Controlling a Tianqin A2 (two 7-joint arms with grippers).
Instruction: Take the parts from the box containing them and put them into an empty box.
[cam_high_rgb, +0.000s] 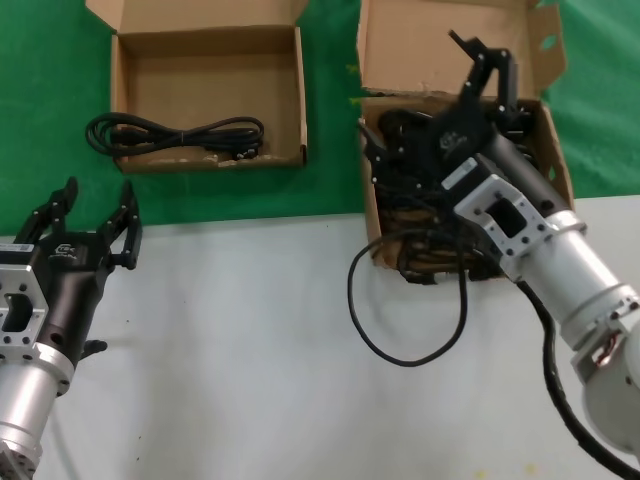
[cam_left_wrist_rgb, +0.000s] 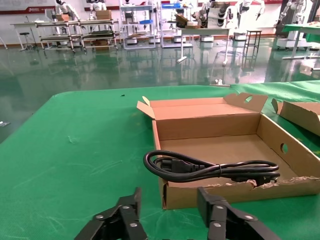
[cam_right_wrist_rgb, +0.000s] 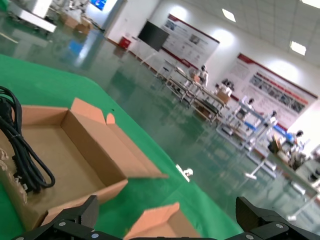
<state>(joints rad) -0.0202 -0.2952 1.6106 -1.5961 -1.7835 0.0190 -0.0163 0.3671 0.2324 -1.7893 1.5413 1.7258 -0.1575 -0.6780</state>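
The right gripper (cam_high_rgb: 478, 72), jaws wide and empty, hung over the source box (cam_high_rgb: 551, 150); the cables (cam_high_rgb: 420, 150) lay directly beneath, toward seven o'clock.

The left gripper (cam_high_rgb: 88, 215), also spread, waited at eight o'clock.

bright even light, glossy floor reflections

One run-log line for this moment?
right gripper: open, over brown cardboard box with tangled black cables | left gripper: open, idle near shallow cardboard box holding one coiled black cable

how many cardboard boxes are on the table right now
2. The shallow box sits on the robot's left holding one coiled black cable; the box with the tall flap sits on the right, under the right gripper.
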